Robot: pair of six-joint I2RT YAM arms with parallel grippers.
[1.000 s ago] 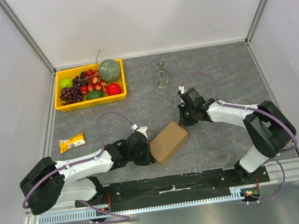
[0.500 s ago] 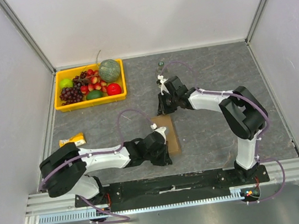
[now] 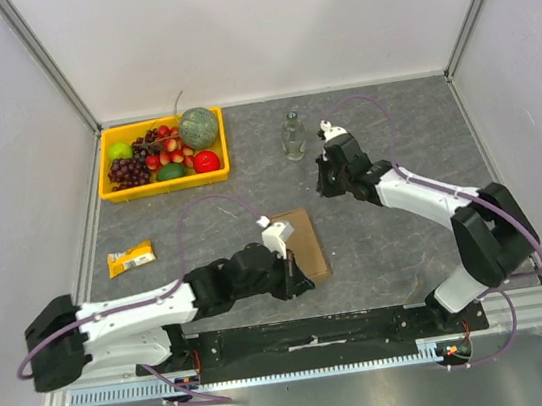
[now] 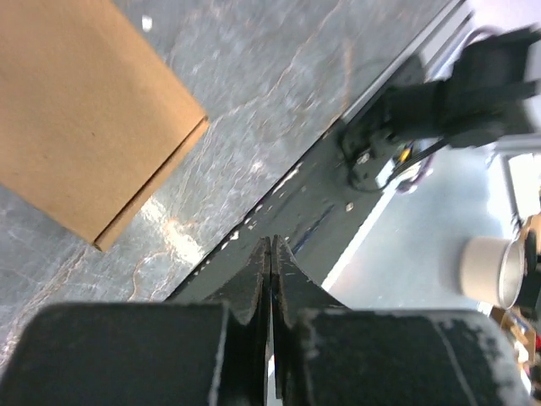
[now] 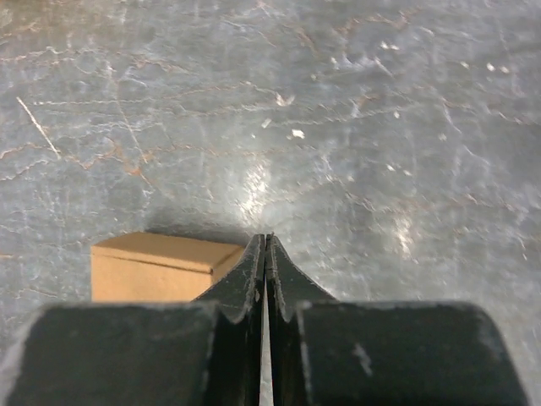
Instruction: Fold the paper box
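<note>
Left tool (image 3: 300, 280) tips pressed together, empty, just beside the near end of the paper box (image 3: 304, 243); wrist view shows them off the cardboard. Right tool (image 3: 324, 188) closed on nothing too, beyond the far end, apart. Box lies flat and looks closed up, mid worktop (image 3: 378, 248) toward the near edge. Long axis runs near-to-far, far end leaning slightly left. Suggest: brace the far end with the right, press the lid seam with the left tips, no sideways shove.

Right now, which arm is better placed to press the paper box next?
Likely left: the left gripper, shut, sits by the paper box's near end; the right gripper, also shut, is farther, by the bottle.
</note>
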